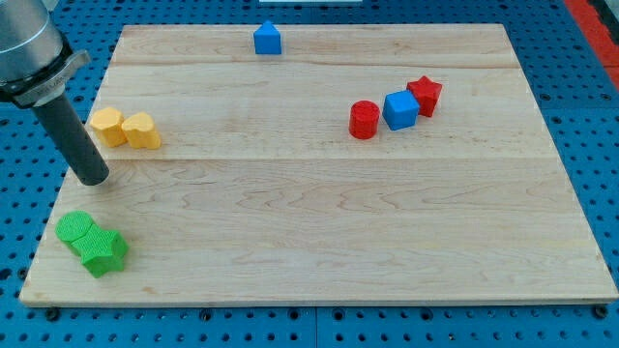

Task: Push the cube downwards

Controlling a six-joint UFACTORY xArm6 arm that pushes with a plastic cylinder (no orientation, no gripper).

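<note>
The blue cube [400, 109] sits at the view's upper right on the wooden board [319, 222], touching a red cylinder [365, 120] on its left and a red star [425, 95] on its upper right. My tip [94, 179] rests on the board at the far left, far from the cube. It is just below the two yellow blocks [126, 128] and above the two green blocks [91, 243].
A blue house-shaped block [268, 39] stands near the board's top edge. The yellow pair, a hexagon and a heart shape, touch each other. The green pair touch near the bottom left corner. A blue pegboard [590, 145] surrounds the board.
</note>
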